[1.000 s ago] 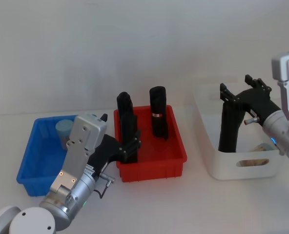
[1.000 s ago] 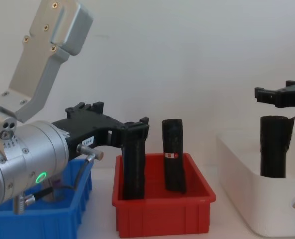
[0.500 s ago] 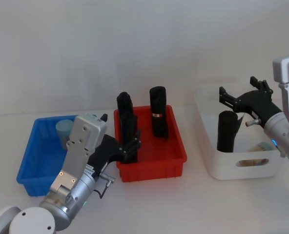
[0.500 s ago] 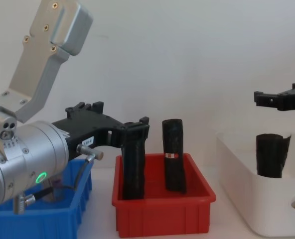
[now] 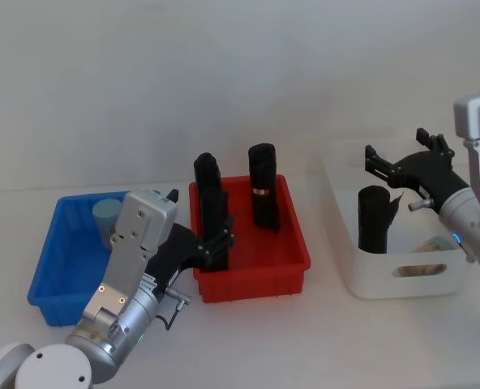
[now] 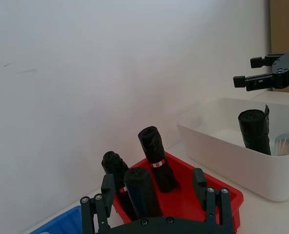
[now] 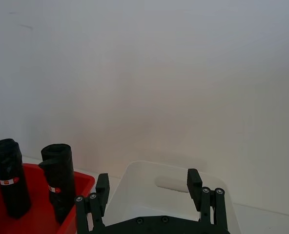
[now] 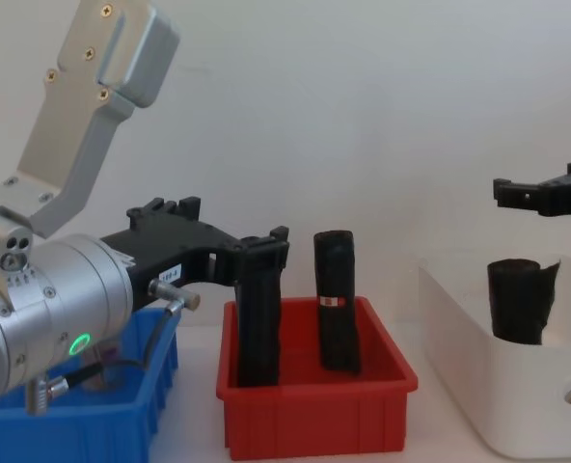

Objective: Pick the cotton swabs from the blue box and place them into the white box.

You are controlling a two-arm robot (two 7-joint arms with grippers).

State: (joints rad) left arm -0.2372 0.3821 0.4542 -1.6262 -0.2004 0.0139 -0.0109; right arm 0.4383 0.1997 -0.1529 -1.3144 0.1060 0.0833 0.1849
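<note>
Right hand point(image 5: 396, 166) hovers spread above the white box point(image 5: 345, 259) holding one black roll point(image 5: 373, 220).

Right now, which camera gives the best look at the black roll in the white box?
The left wrist view: the black roll stands in the white box, top and side visible. The head view shows it from above; the chest view shows its upper part over the rim.
</note>
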